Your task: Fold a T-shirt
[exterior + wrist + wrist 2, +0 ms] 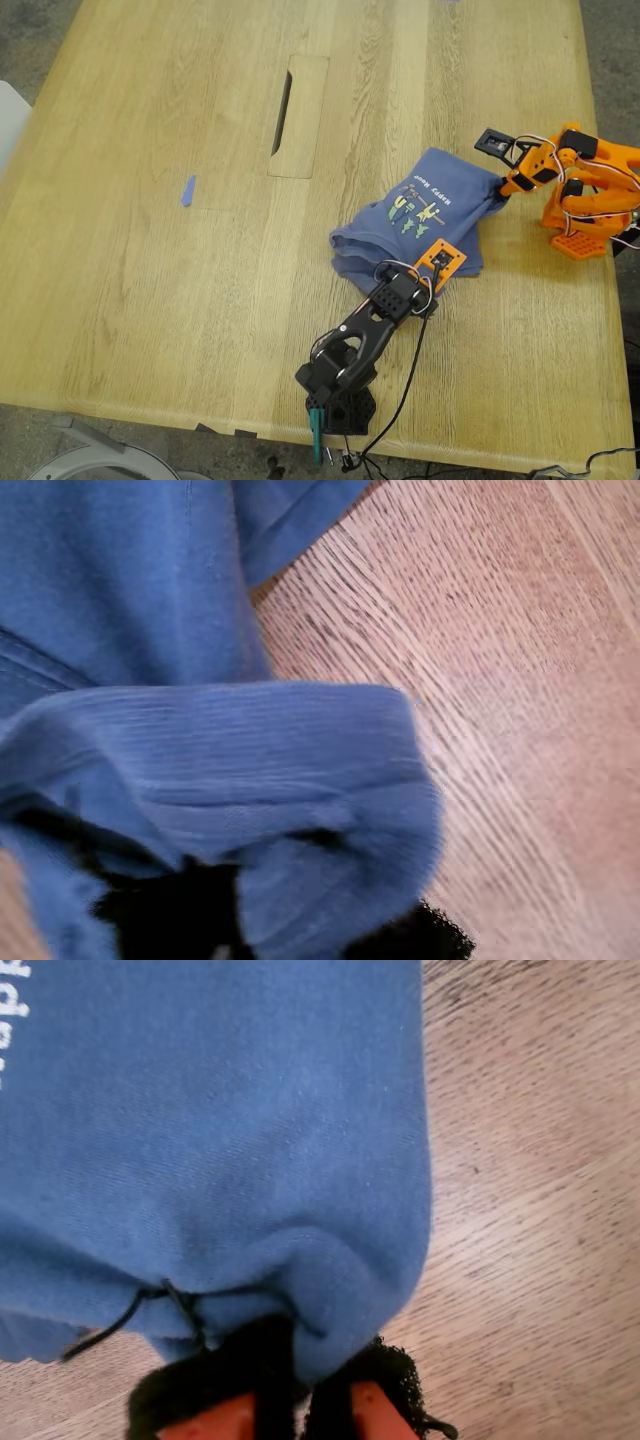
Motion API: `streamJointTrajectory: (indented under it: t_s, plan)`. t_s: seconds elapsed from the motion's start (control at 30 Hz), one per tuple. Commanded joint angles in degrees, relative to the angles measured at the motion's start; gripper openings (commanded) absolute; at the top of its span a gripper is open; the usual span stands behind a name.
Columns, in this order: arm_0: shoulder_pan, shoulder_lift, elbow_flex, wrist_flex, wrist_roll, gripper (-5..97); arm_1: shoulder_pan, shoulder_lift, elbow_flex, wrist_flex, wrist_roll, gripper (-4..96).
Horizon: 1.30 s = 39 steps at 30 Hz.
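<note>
Exterior view: both end effectors pinch the T-shirt (420, 215), my first (290, 930) and my second (300, 1400).

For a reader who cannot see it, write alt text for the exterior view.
A partly folded slate-blue T-shirt lies on a wooden table, gripped at opposite edges by a black arm and an orange arm. A tiny blue scrap lies apart toward the view's left.
</note>
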<state>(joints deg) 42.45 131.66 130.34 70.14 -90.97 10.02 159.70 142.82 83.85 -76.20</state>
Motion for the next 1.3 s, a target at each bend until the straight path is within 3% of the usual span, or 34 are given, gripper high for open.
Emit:
streamJointTrajectory:
  t_s: [0.0, 0.13, 0.3, 0.67, 0.97, 1.17, 1.27]
  plan:
    - [-1.14, 3.78, 0.18, 0.09, -3.43, 28, -0.18, 1.93, 1.41, -0.79, 0.79, 16.6]
    - [-1.14, 4.39, 1.49, -0.53, -9.58, 59, -1.41, 6.06, 5.45, -2.55, 2.02, 26.1]
    - [-1.58, 4.39, 2.02, 0.62, -17.75, 80, -1.67, 8.53, 7.29, -3.87, 2.46, 28.7]
    - [-6.06, 11.6, -0.62, 14.33, -21.97, 87, 2.37, 13.89, 3.25, 2.55, 3.69, 32.1]
    - [-10.46, 13.89, -10.2, 21.45, -19.16, 87, 7.82, 13.71, -3.78, 4.92, 3.6, 29.9]
    - [-12.13, 7.29, -19.51, 11.43, -13.1, 80, 6.5, 3.34, -12.04, -3.25, 2.11, 16.9]
    - [-13.18, 3.6, -22.59, 2.37, -12.3, 69, 5.36, -5.36, -19.34, -6.68, 1.32, 0.2]
